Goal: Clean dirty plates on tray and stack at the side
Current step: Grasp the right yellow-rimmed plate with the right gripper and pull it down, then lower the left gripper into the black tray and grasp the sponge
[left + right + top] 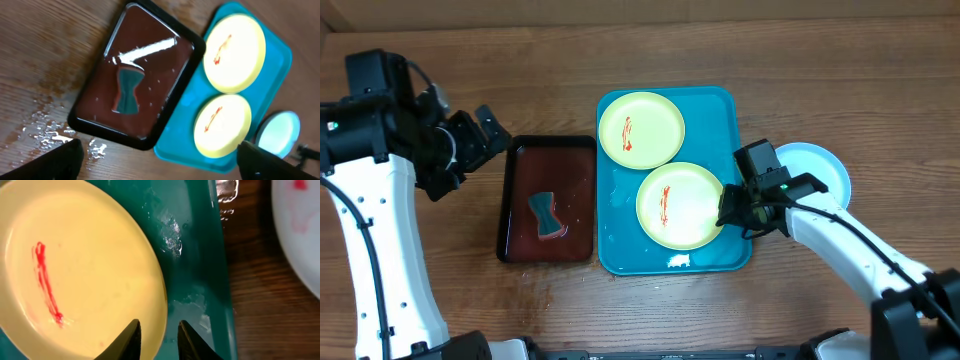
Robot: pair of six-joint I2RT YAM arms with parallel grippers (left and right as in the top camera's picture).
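You had a wooden table (520, 310) with two trays on it, side by side. The turquoise tray (615, 220) lay with its long axis running from the far edge toward you, as did the smaller dark tray (503, 200) just to its left.

You had three plates. Two yellow-green ones sat on the turquoise tray: the far plate (641, 130) at its far end and the near plate (680, 205) just in front of it, toward the right rim. Each carried one red streak, running roughly along the tray's long axis. The blue-rimmed plate (815, 170) lay on the table right of the tray, partly hidden by your right arm. The right wrist view cut it off at a corner, showing only a bright red spot and a faint pink smear.

Your right gripper (160, 340) hung over the near plate's right edge, its fingers apart and straddling the rim, one over the plate and one over the tray floor. Whether they touched the plate was hard to make out. Your left gripper (488, 135) hovered beyond the dark tray's far left corner, fingers spread wide.

One sponge (547, 217), waisted in the middle, lay in the dark tray, and a small white blob (678, 262) sat at the turquoise tray's near rim.
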